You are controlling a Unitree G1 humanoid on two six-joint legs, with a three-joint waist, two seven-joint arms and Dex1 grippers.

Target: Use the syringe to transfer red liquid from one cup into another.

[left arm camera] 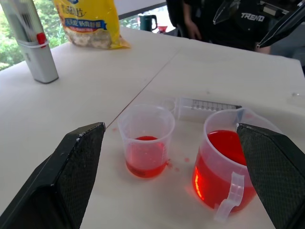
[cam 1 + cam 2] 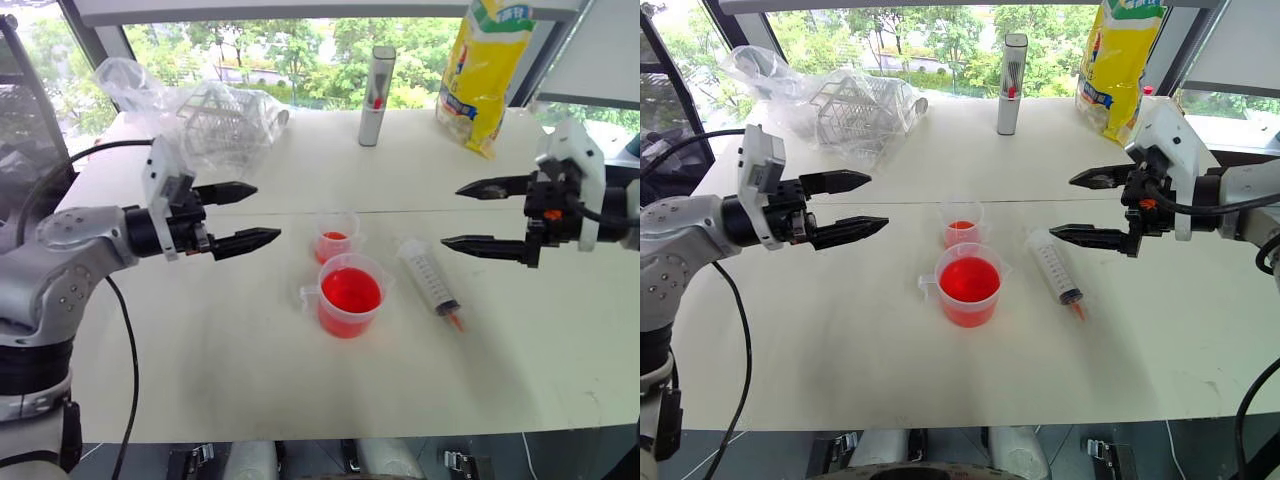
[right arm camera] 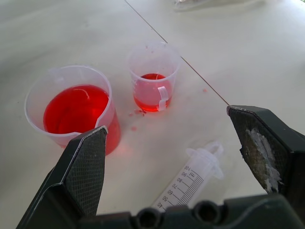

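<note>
The syringe lies flat on the white table, its orange-red tip toward the near edge, just right of the cups. The larger handled cup holds plenty of red liquid. Right behind it stands the smaller cup with a little red liquid at its bottom. My left gripper hovers open, left of the cups and above the table, pointing toward them. On the other side my right gripper hangs open above and right of the syringe. Nothing is held by either.
A grey upright tube stands at the table's back centre, a yellow bag at the back right. A clear plastic bag with a white rack lies at the back left. A person stands beyond the table in the left wrist view.
</note>
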